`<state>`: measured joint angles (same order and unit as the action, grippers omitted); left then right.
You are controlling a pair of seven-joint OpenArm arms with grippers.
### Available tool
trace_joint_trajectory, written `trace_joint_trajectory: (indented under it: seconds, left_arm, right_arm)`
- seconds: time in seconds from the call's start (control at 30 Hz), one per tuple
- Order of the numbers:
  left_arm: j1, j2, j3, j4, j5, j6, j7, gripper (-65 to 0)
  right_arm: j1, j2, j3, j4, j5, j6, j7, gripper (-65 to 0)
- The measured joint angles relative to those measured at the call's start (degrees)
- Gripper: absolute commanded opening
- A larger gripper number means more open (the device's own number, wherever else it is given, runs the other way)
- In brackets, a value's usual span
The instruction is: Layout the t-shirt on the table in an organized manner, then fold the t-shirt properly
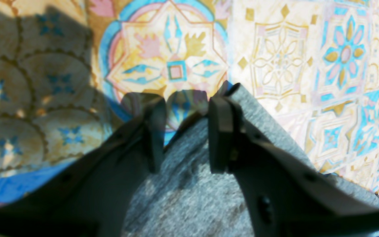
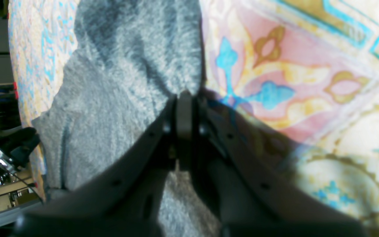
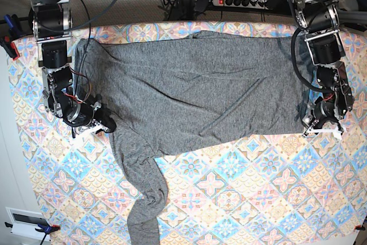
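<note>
dark, blurred fingers [image 1: 220, 131] of the left gripper [image 1: 184, 131] fill the left wrist view, spread apart with grey knit under and between them, gripping nothing. one table [image 3: 241, 199], one t-shirt [image 3: 195, 96], two arms, two grippers. the table, covered in pastel diamond tiles with floral medallions, spans nearly the whole base view; a dark floor with cables and a power strip [image 3: 241, 1] lies beyond its far edge. the t-shirt lies spread flat across the table's far half, one long sleeve trailing down toward the near edge. only the base view shows that whole layout. the right wrist view alone shows the right gripper [image 2: 184, 98] pressed together, pinching the t-shirt's edge; in the base view it sits at the shirt's left side, the left gripper at its right side.
</note>
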<state>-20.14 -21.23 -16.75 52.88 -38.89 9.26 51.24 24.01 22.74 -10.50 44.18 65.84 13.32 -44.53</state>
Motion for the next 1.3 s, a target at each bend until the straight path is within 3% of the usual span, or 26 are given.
trace_joint_trajectory:
  seconds: [0.27,0.43,0.67,0.8,0.93,1.17,1.3]
  left_arm:
    - [0.0,0.2,0.0,0.0,-0.1,0.0,-0.3,-44.0]
    - [0.1,0.1,3.8,0.1,0.2,-2.8,-1.1,-43.8]
    - [-0.3,1.7,4.0,0.2,1.5,-2.8,-1.7,-44.1]
    - [-0.4,2.8,4.0,0.3,1.5,-4.9,-2.7,-44.2]
    - [-0.4,3.0,4.0,0.3,1.4,-5.3,-2.8,-48.3]
    - [-0.3,3.0,4.0,0.2,1.5,-6.3,-2.7,-65.0]
    - [-0.2,3.0,4.0,0.2,1.4,-6.4,-2.9,-65.0]
  right_arm:
    - [0.0,0.0,0.0,0.0,0.0,0.0,0.0,-64.9]
    - [0.0,0.0,0.0,0.0,0.0,0.0,0.0,-64.9]
    - [0.0,0.0,0.0,0.0,0.0,0.0,0.0,-64.9]
    - [0.0,0.0,0.0,0.0,0.0,0.0,0.0,-64.9]
    - [0.0,0.0,0.0,0.0,0.0,0.0,0.0,-64.9]
    - [0.0,0.0,0.0,0.0,0.0,0.0,0.0,-64.9]
    - [0.0,0.1,0.0,0.0,0.0,0.0,0.0,-64.9]
